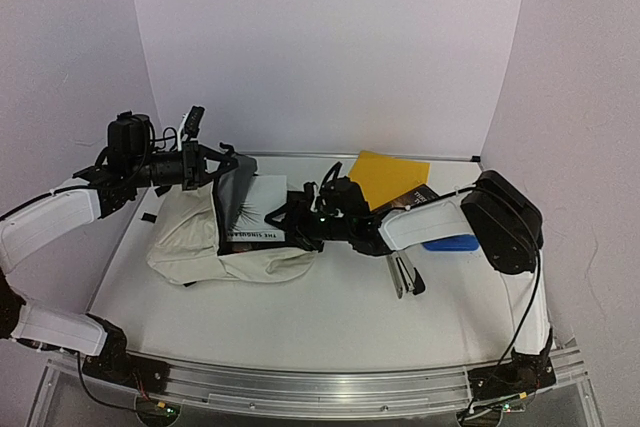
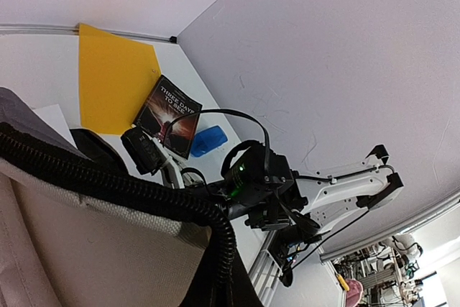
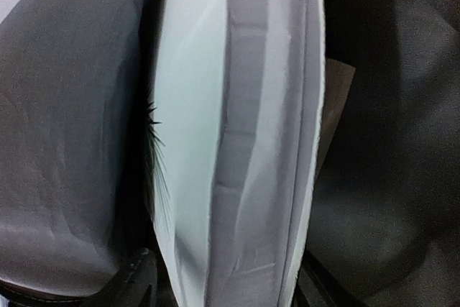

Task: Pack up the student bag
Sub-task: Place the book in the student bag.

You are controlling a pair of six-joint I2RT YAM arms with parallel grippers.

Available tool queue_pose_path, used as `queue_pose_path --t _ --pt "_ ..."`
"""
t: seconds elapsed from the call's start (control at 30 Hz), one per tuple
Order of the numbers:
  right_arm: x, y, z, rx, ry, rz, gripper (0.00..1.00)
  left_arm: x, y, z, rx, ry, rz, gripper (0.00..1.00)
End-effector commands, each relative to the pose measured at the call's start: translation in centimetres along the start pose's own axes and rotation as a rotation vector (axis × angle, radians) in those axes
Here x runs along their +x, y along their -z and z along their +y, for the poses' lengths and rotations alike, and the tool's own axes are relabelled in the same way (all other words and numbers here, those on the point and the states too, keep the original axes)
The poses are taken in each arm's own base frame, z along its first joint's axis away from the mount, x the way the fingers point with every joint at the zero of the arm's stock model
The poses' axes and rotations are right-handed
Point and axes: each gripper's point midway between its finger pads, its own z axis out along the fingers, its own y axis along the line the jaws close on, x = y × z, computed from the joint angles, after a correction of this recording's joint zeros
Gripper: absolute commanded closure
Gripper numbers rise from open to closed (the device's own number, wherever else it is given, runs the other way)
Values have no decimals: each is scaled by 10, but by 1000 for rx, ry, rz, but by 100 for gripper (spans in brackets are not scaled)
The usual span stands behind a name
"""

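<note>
Top camera's high behind the bases, looking down on the counter (image 1: 330, 317), left wrist peers beyond the left tool (image 1: 222, 160) over the student bag (image 2: 72, 249) rim at the right arm (image 2: 338, 192), right wrist's pressed close on the white book (image 3: 237, 141) ahead of the right tool (image 1: 285, 215) in that shared bag.

The student bag (image 1: 190, 242) is matt cream cloth, while the book cover (image 2: 169, 116) looks glossy.

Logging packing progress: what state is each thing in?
student bag: on its side, mouth held open
white book: partway in the bag's mouth
left gripper: jaws shut on the bag's flap
right gripper: at the white book, jaws open
dark book: closed, lying flat
</note>
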Motion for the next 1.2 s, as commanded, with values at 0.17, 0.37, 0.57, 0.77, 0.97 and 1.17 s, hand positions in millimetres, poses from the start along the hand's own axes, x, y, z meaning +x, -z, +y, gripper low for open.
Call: queue_pose_path --t 0.17,0.37,0.57,0.77,0.97,1.17 --pt "-47 51 2 144 191 -153 14 -35 8 -37 61 -123 -116 100" --pt "-42 44 -2 175 242 -94 23 -34 7 -35 65 -113 -109 100" --pt "-30 23 -3 131 239 -13 44 -31 3 -28 52 -101 -99 100" --pt "-23 5 7 68 256 30 51 -28 -6 -22 66 -87 -59 100" --pt "-11 -16 12 0 241 74 61 -24 -14 -18 79 -79 -26 100" --pt "0 -32 37 -142 232 103 65 -15 -27 -17 99 -83 34 100"
